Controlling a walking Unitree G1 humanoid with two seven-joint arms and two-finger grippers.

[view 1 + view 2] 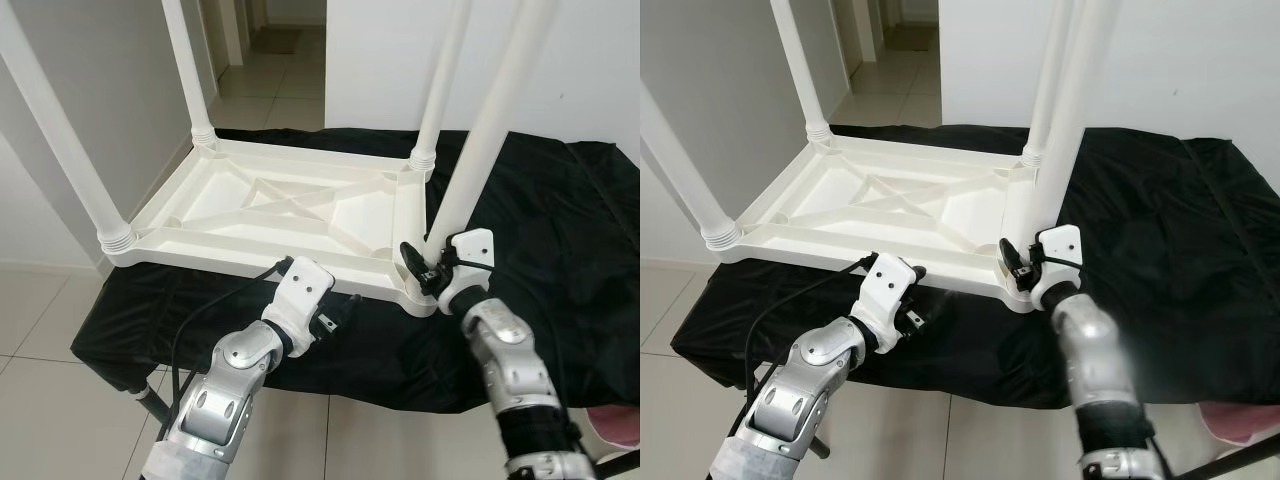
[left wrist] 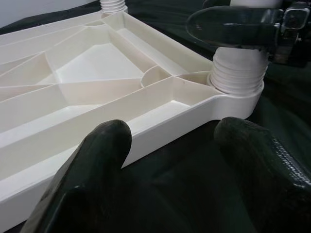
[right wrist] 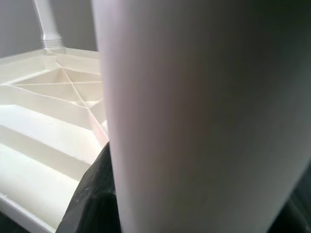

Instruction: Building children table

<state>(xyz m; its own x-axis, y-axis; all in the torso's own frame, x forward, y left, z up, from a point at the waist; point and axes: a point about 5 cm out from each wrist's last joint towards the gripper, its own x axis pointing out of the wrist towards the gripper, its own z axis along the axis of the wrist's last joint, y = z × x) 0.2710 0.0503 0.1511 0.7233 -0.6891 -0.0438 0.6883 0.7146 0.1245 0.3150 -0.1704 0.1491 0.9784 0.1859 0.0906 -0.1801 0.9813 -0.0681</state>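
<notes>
Table leg (image 1: 480, 150) in closed right claw (image 1: 425, 268)

Black cloth (image 1: 560, 230) (rumpled), pale tiled floor (image 1: 40, 400), open hallway (image 1: 280, 40)

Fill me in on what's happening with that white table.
A humanoid robot is putting together a white plastic children's table, which lies upside down on a black cloth with its legs pointing up. The right hand is closed around the base of the near right leg, at its corner socket. The left hand sits open over the cloth, just in front of the tabletop's near edge, holding nothing. The three other legs already stand in their corners.
</notes>
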